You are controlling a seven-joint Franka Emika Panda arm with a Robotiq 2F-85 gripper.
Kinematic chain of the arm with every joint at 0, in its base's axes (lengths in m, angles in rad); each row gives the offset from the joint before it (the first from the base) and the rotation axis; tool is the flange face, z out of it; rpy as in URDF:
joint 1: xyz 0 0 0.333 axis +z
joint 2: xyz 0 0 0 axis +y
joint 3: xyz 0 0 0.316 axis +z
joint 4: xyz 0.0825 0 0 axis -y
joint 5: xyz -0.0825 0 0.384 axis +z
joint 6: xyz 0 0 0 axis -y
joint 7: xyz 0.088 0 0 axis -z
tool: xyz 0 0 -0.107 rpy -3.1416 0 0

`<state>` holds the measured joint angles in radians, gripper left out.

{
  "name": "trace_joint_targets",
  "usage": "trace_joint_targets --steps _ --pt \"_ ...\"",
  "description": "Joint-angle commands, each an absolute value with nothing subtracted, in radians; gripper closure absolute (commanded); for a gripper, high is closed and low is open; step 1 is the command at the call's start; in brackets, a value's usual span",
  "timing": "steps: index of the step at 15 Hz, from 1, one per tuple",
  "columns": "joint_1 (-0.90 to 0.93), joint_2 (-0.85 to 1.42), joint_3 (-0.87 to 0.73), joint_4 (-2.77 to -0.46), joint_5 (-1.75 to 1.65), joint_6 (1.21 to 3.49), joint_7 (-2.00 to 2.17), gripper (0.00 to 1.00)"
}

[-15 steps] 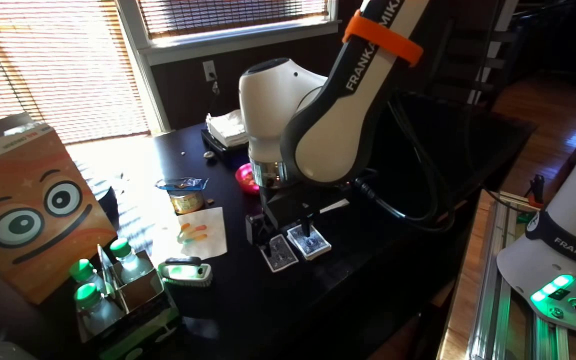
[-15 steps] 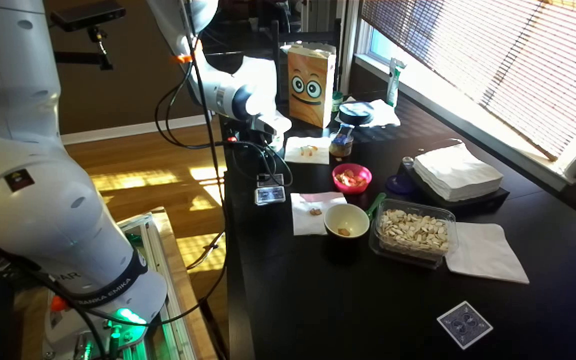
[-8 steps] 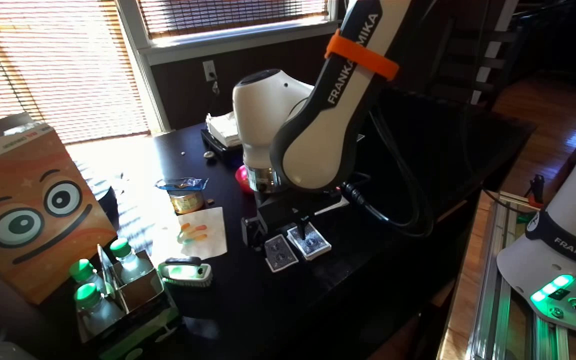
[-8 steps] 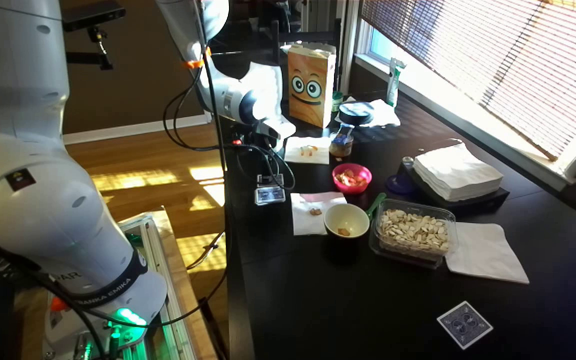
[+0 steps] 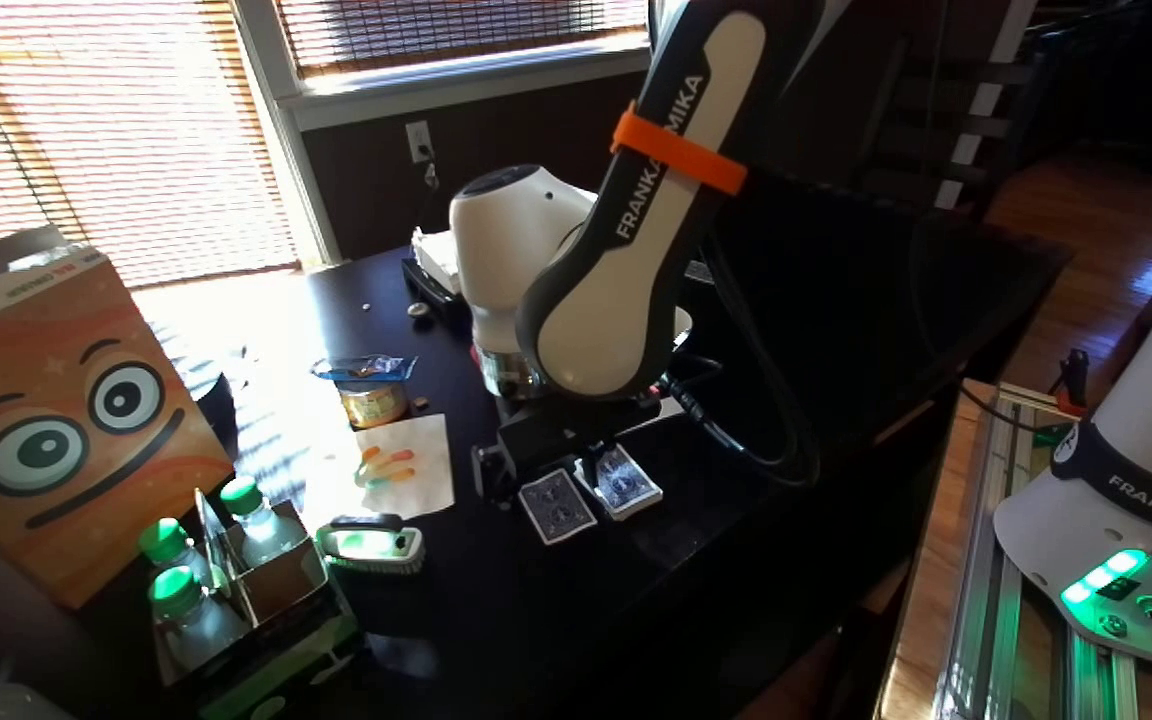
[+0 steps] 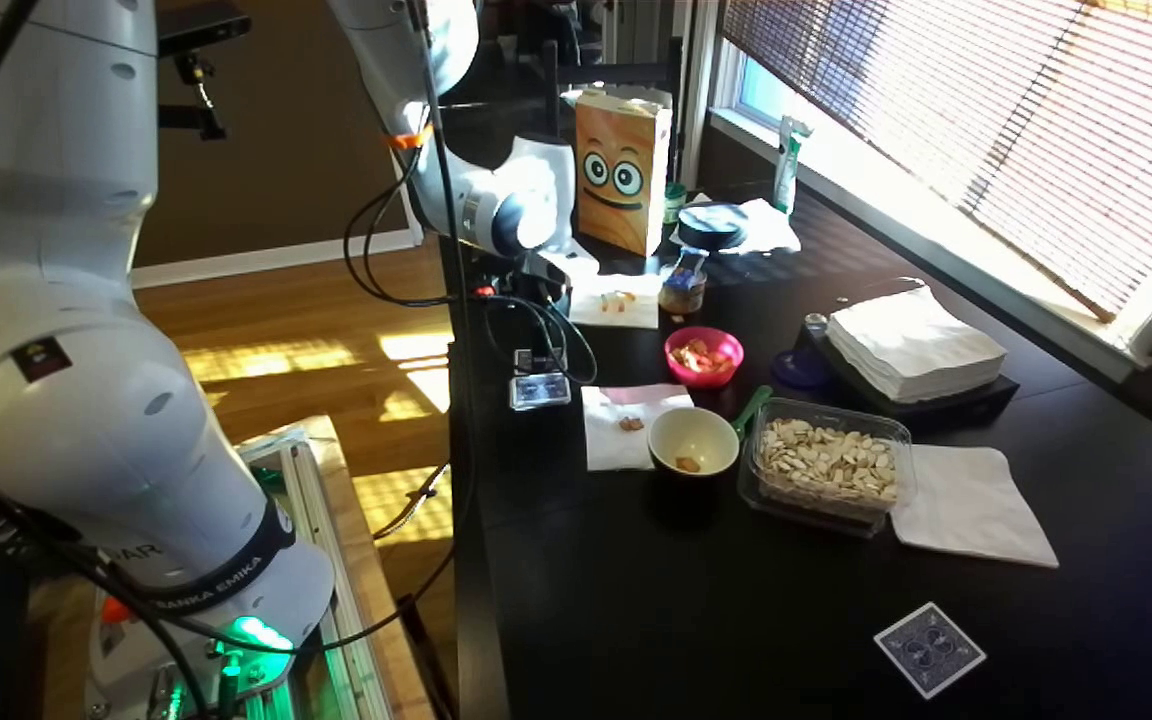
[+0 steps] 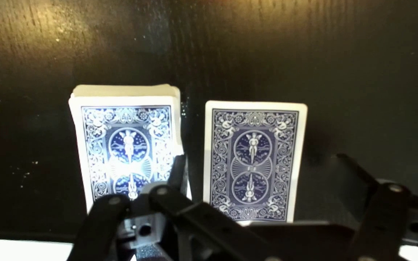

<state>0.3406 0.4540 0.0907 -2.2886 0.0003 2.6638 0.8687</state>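
My gripper (image 7: 259, 163) stands open above the black table, with nothing held between its fingers. Below the gap lies a single blue-backed playing card (image 7: 254, 163), face down. To its left in the wrist view is a deck of the same cards (image 7: 127, 137), brightly lit. The left finger (image 7: 178, 172) overlaps the deck's right edge; whether it touches, I cannot tell. The right finger (image 7: 357, 181) is over bare table beyond the card. In an exterior view the single card (image 5: 558, 507) and deck (image 5: 628, 485) lie side by side under the gripper (image 5: 546, 477).
A napkin with gummies (image 5: 406, 465), a brush (image 5: 371, 545), a bottle carrier (image 5: 246, 570) and a jar (image 5: 373, 405) stand near the gripper. Elsewhere are a pink bowl (image 6: 703, 358), a white bowl (image 6: 693, 442), a seed tub (image 6: 829, 465) and another card (image 6: 929, 650). Cables (image 6: 546, 310) hang beside the arm.
The arm and gripper have shifted left in one exterior view and right in the other, uncovering more of the single card and the deck. Both stayed in place, and the jaws remain open.
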Motion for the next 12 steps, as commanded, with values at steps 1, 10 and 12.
trace_joint_targets --steps 1,10,12 --pt "0.357 0.49 0.08 -2.253 0.02 2.662 0.877 0.0" --pt "0.354 0.514 0.082 -2.237 0.029 2.664 0.868 0.06" --pt "0.354 0.516 0.082 -2.237 0.03 2.664 0.867 0.09"
